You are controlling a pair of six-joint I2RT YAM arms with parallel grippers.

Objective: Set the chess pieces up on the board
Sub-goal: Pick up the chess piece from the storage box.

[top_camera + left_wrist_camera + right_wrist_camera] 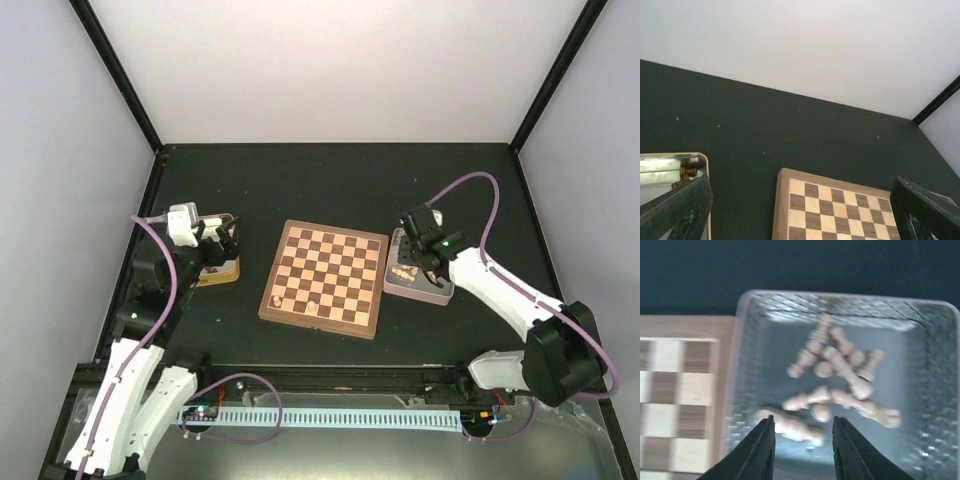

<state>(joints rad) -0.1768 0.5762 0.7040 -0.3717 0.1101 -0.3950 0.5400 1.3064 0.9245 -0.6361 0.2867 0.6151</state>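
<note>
The board (323,278) lies flat in the middle of the table, between two metal tins, with two pale pieces (314,308) standing on squares near its near-left corner. The right gripper (802,442) hangs over the right tin (945,390), its jaws partly apart and gripping nothing, just above a heap of pale pieces (840,375) lying on their sides. The left gripper (222,238) hovers over the left tin (670,156), which holds dark pieces (687,172), with its jaws spread wide and empty.

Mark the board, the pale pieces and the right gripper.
board (325,277): top view, centre squares.
pale pieces (840,365): right wrist view, a piece mid-pile.
right gripper (803,422): right wrist view, between fingertips.
</note>
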